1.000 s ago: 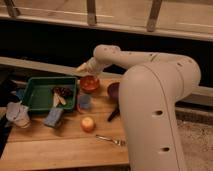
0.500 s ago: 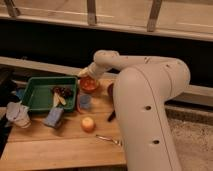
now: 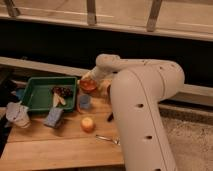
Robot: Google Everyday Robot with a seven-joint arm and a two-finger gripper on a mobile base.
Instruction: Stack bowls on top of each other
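The orange-red bowl (image 3: 89, 86) sits on the wooden table (image 3: 55, 150), just right of the green tray. My gripper (image 3: 89, 77) is at the end of the white arm (image 3: 142, 100), right over the bowl's far rim and touching or nearly touching it. The purple bowl is mostly hidden behind the arm, which fills the right side of the view.
The green tray (image 3: 35, 95) holds dark food bits (image 3: 62, 91). A blue-grey cup (image 3: 84, 101) stands just in front of the orange-red bowl. An orange fruit (image 3: 87, 124), a metal utensil (image 3: 107, 139), a blue sponge (image 3: 53, 117) and a crumpled white bag (image 3: 17, 114) lie on the table.
The arm has moved mainly down and still covers most of the purple bowl. The gripper has come down to the orange-red bowl, which has barely moved.
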